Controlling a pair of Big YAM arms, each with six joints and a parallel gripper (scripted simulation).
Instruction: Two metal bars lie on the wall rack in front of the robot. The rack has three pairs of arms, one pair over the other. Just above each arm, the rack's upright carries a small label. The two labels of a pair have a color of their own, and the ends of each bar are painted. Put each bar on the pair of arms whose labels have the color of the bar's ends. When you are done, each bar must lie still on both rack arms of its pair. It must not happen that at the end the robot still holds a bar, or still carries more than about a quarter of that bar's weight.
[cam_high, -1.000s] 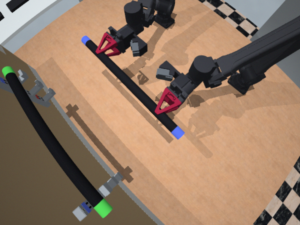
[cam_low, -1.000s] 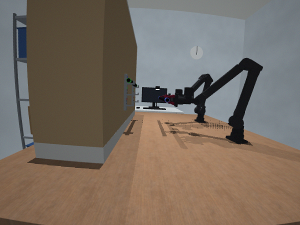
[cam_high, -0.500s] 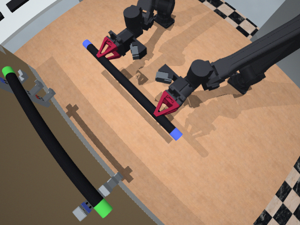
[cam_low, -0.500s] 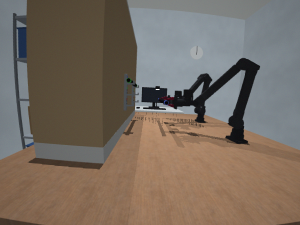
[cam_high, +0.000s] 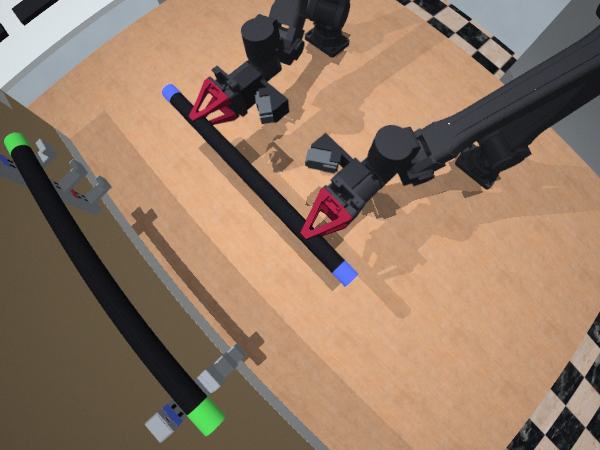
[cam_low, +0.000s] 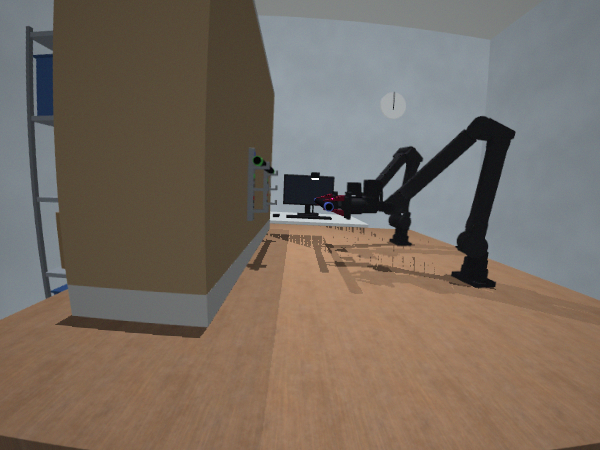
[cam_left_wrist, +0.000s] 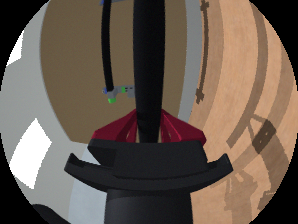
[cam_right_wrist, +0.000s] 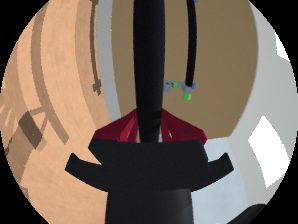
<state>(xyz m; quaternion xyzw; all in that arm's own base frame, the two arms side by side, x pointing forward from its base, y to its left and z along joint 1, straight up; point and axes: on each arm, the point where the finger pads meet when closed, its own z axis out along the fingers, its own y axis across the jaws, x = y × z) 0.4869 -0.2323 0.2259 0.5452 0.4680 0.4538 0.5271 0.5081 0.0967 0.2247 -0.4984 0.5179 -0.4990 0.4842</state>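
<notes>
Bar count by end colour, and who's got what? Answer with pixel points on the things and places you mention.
Blue-ended bars: 1 (cam_high: 260, 185) (cam_low: 328, 206) (cam_left_wrist: 149, 60) (cam_right_wrist: 149, 60), clamped in left gripper (cam_high: 306, 234) (cam_low: 330, 204) (cam_left_wrist: 148, 112) and right gripper (cam_high: 194, 118) (cam_right_wrist: 149, 112)
Green-ended bars: 1 (cam_high: 95, 260) (cam_low: 258, 160) (cam_left_wrist: 106, 50) (cam_right_wrist: 191, 50), on the wall rack (cam_high: 90, 202) (cam_low: 251, 200) (cam_left_wrist: 115, 93) (cam_right_wrist: 170, 87)
Total: 2

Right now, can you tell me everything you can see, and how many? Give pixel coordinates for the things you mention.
blue-ended bar (cam_high: 250, 172) (cam_low: 328, 206) (cam_left_wrist: 149, 55) (cam_right_wrist: 149, 55): one, black, held above the table
green-ended bar (cam_high: 100, 265) (cam_low: 258, 160) (cam_left_wrist: 106, 45) (cam_right_wrist: 191, 45): one, black, on the rack
rack (cam_high: 90, 204) (cam_low: 251, 200): one, grey, on the brown wall
brown wall (cam_high: 50, 320) (cam_low: 130, 150) (cam_left_wrist: 70, 75) (cam_right_wrist: 225, 75): one, brown, on the table
table (cam_high: 450, 350) (cam_low: 400, 375) (cam_left_wrist: 225, 75) (cam_right_wrist: 55, 75): one, light brown, under the arms
screen (cam_low: 300, 187): one, dark, on a white desk (cam_low: 350, 220) behind
clock (cam_low: 387, 105): one, pale, back wall
shelf unit (cam_low: 31, 150): one, grey, behind the brown wall
blue box (cam_low: 45, 85): one, blue, on the shelf unit
checkered floor (cam_high: 467, 30): one, black and cream, past the table
arms: two, black, on the table
left pincer (cam_high: 307, 233) (cam_low: 336, 204) (cam_left_wrist: 148, 112), right pincer (cam_high: 195, 118) (cam_right_wrist: 149, 125): two, red, both on the blue-ended bar
</notes>
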